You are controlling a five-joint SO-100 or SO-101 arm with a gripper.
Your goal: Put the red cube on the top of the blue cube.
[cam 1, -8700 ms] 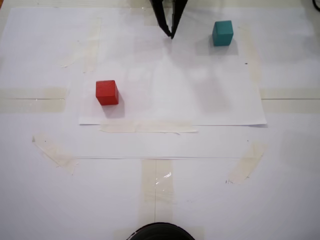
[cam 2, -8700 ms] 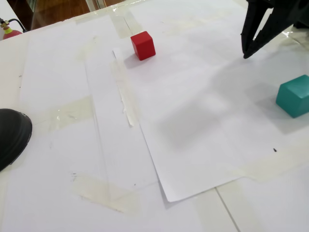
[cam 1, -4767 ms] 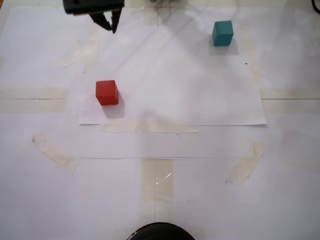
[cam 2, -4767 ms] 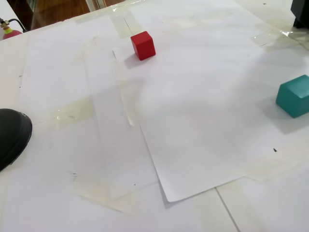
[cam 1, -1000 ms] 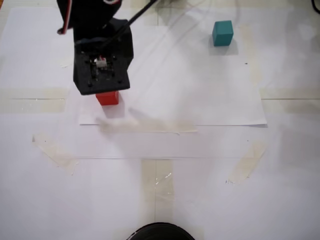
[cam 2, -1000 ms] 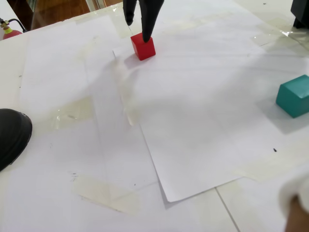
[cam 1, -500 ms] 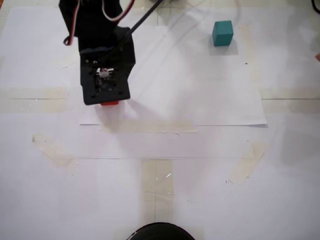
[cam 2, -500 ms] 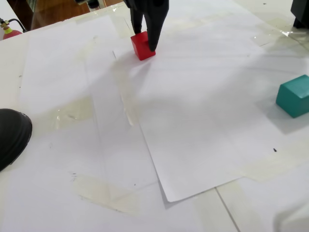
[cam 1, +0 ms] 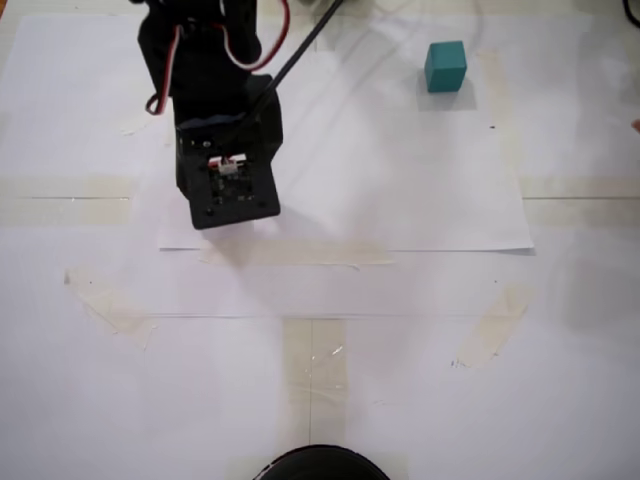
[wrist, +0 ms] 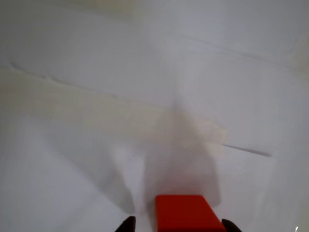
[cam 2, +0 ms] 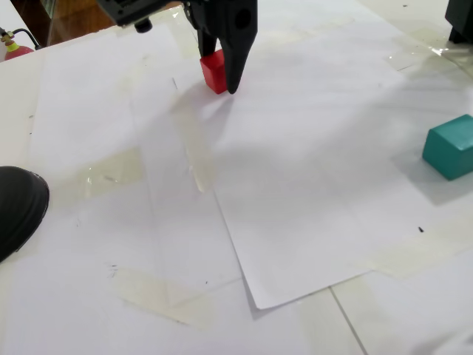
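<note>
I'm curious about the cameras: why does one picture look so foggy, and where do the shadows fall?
The wrist view is soft and hazy; only the red cube at the bottom edge reads clearly, with a grey shadow above it. In a fixed view the teal cube casts a soft shadow on the paper; in the other the arm hides the red cube.

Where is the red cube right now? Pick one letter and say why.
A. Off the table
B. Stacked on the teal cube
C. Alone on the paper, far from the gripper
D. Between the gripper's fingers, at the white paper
D: in a fixed view the red cube sits between the fingers of the gripper down at the white paper, while the teal cube lies bare, far off.
</note>
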